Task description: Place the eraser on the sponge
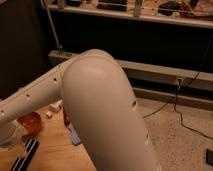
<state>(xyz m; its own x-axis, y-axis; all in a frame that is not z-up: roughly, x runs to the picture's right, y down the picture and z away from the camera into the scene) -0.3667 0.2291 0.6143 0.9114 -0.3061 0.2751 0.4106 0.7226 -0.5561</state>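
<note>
My white arm (105, 110) fills the middle of the camera view and reaches down to the lower left. There the gripper (11, 142) hangs well above the wooden table (52, 152), open, mostly cut off by the frame edge. The eraser (25, 156), a black bar with pale stripes, lies on the table right beside and under the gripper. The sponge (75, 135), a light-blue block, lies to the right, partly hidden behind my arm.
An orange bowl (31, 122) stands just behind the gripper. A tiny white cube (49, 114) and a white tube (56, 106) lie farther back. The table's right edge is hidden by my arm. Beyond it are speckled floor, cables (170, 107) and dark shelving (150, 30).
</note>
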